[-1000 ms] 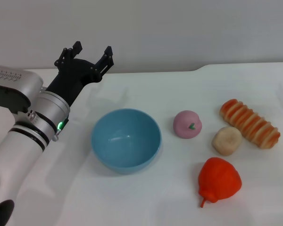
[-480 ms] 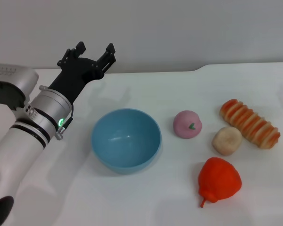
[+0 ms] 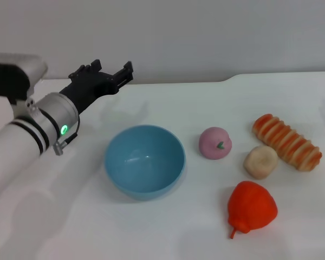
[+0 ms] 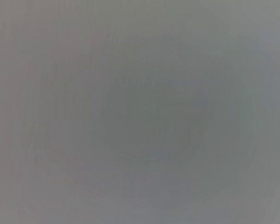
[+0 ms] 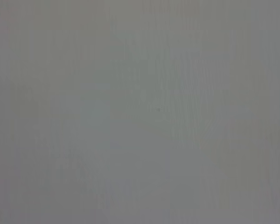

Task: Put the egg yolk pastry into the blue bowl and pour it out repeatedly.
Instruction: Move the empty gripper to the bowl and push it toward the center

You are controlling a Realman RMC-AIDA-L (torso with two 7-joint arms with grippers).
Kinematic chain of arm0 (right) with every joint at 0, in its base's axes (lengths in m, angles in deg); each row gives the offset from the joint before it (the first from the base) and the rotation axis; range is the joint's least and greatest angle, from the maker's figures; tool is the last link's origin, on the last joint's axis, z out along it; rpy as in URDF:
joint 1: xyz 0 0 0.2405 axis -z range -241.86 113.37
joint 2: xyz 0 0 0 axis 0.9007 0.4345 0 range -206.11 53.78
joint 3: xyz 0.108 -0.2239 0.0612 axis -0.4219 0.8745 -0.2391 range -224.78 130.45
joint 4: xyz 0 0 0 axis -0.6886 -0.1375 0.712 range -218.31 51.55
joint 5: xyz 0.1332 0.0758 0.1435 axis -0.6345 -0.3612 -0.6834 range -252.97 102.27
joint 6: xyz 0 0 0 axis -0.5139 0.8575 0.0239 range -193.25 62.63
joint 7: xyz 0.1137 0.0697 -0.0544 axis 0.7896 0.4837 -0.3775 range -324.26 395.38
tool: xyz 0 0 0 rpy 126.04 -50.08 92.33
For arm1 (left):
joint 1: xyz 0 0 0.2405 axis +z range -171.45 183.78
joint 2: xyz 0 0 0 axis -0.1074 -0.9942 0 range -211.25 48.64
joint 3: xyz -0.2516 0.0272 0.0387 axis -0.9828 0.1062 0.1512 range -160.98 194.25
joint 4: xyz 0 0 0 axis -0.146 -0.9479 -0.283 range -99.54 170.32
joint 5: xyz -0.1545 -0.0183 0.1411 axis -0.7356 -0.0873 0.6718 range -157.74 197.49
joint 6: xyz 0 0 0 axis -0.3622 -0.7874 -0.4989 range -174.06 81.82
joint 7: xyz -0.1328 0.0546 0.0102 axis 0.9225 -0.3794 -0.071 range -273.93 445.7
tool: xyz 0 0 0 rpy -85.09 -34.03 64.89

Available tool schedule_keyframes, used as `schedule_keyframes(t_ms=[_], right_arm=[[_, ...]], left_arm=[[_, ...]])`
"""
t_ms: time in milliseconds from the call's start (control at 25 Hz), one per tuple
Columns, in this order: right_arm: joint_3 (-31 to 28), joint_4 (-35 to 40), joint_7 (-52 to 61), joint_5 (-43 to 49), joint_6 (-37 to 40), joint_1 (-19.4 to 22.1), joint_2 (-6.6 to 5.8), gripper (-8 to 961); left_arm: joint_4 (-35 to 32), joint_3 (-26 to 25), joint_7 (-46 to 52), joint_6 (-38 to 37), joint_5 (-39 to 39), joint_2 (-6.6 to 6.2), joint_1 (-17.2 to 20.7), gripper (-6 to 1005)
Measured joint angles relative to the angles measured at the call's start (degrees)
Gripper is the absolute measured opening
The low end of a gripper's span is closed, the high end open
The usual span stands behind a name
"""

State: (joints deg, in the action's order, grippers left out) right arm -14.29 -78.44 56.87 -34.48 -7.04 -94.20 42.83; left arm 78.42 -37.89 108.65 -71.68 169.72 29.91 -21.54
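The left gripper [image 3: 109,75], jaws apart and empty, should be brought past the bowl [image 3: 144,161] to the pastry [image 3: 260,161].

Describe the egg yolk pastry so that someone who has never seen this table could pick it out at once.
Start at the blue bowl and move toward the robot's right, past the pink ball. The egg yolk pastry lies next, tucked against the striped bread roll, with the red pepper nearer the robot. It alone is plain, matte, pale beige, a small rounded lump.
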Motion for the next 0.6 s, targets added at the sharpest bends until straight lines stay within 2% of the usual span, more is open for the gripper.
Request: schedule_keyframes(t_ms=[120,160,240,280,360,400,440,520,600], right_arm=[[0.0,0.1,0.0,0.0,0.0,0.0,-0.03,690],[0.0,0.1,0.0,0.0,0.0,-0.1,-0.03,690],[0.0,0.1,0.0,0.0,0.0,-0.1,-0.04,690],[0.0,0.1,0.0,0.0,0.0,-0.1,-0.05,691],[0.0,0.1,0.0,0.0,0.0,-0.1,-0.06,691],[0.0,0.1,0.0,0.0,0.0,-0.1,-0.07,691],[0.0,0.1,0.0,0.0,0.0,-0.1,-0.07,691],[0.0,0.1,0.0,0.0,0.0,-0.1,-0.08,691],[0.0,0.0,0.0,0.0,0.0,-0.2,-0.09,691]], left_arm=[[5.5,-1.1,1.1,7.8,2.1,-1.66,0.7,830],[8.8,-2.5,1.1,13.8,2.9,-2.29,1.3,829],[8.8,-2.5,1.1,13.8,2.9,-2.29,1.3,828],[13.3,-4.5,0.2,22.3,3.9,-2.93,2.1,828],[16.4,-5.8,-0.9,27.8,4.4,-3.29,2.7,818],[19.3,-7.5,-3.1,33.7,4.6,-3.37,3.2,813],[20.3,-8.2,-4.0,35.8,4.6,-3.35,3.3,808],[24.3,-12.4,-9.9,45.1,4.4,-2.34,3.8,798],[27.0,-18.1,-17.1,53.9,4.3,0.25,4.0,788]])
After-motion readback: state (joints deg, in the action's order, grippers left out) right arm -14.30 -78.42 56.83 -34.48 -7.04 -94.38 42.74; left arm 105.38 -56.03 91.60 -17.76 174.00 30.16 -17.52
